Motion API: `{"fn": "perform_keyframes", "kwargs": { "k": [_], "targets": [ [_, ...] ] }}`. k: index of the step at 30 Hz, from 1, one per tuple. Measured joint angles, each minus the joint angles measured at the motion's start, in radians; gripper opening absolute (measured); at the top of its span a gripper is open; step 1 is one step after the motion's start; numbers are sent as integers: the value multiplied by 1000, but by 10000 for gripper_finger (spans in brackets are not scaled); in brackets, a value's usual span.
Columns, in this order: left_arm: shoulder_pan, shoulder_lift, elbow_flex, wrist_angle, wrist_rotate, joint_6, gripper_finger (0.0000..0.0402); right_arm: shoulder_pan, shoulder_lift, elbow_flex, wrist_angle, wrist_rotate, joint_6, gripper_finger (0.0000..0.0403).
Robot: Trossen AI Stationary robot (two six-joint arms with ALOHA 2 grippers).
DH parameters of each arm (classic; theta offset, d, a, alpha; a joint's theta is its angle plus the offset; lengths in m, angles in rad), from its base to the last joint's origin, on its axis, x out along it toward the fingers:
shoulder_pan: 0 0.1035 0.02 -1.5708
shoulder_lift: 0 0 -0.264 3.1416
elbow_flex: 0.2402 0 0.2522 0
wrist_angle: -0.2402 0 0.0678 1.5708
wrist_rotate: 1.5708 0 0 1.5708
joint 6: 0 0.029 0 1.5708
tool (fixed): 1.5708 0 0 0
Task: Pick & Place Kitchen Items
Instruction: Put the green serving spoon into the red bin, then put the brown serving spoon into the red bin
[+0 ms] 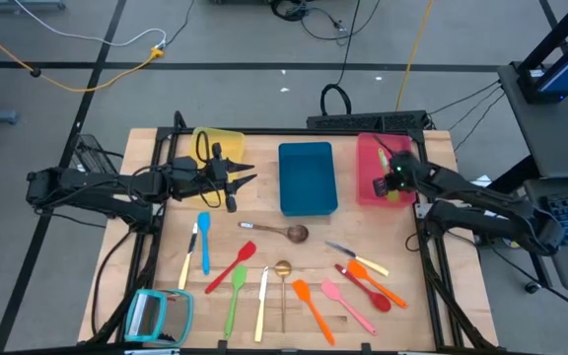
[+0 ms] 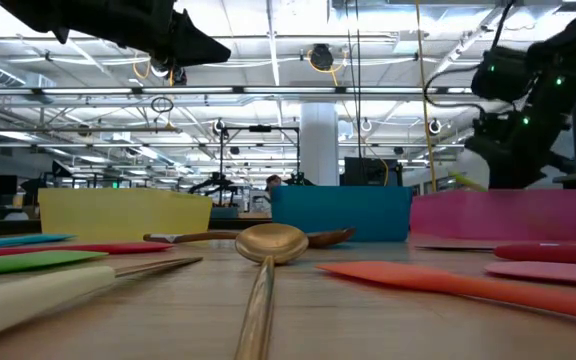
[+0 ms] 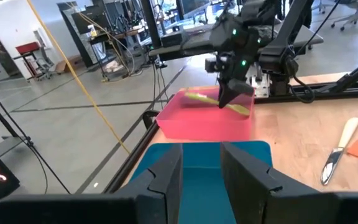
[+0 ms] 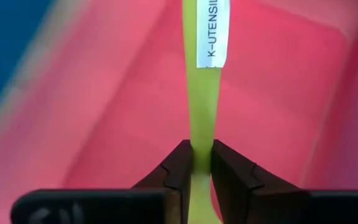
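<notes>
My right gripper (image 4: 202,163) hangs over the pink tray (image 1: 368,163) at the table's far right, shut on a yellow-green utensil (image 3: 199,96) with a white label (image 4: 212,34). My left gripper (image 3: 201,163) hovers open with nothing between its fingers, between the yellow tray (image 1: 227,138) and the blue tray (image 1: 307,177). Several more kitchen items lie flat on the wood in the near half, among them a blue spatula (image 1: 204,242), a brown wooden spoon (image 1: 279,232), a gold spoon (image 2: 271,242) and an orange spatula (image 1: 314,308). My right gripper pinches the yellow-green utensil's narrow handle (image 4: 202,134) between its two fingers. The fingers slant down from above and lie across the handle. The utensil lies roughly level over the pink tray, about at rim height (image 2: 465,181); whether it touches the tray I cannot tell.
The three trays stand in a row along the far edge. A teal-framed flat square (image 1: 158,316) sits at the near left corner. A cream-handled knife (image 3: 337,152) lies on the wood right of the blue tray. Cables and a power strip (image 1: 363,120) lie beyond the far edge.
</notes>
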Motion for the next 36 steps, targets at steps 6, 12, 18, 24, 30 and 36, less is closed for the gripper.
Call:
{"fn": "perform_keyframes", "kwargs": {
  "k": [6,12,18,24,30,36],
  "targets": [
    [0,0,0,0,0,17,111,-34,49,-65,100,0,-47,62],
    [0,0,0,-2,0,24,111,-38,56,-80,181,3,-120,92],
    [0,0,0,-1,0,24,111,-34,49,-80,289,-2,-202,141],
    [0,0,0,-1,0,27,111,18,26,-80,465,-144,-287,172],
    [0,0,0,-34,0,50,111,137,5,-80,713,-224,-311,173],
    [0,2,0,-144,27,27,111,296,10,-80,1005,-237,-435,160]
  ]
}}
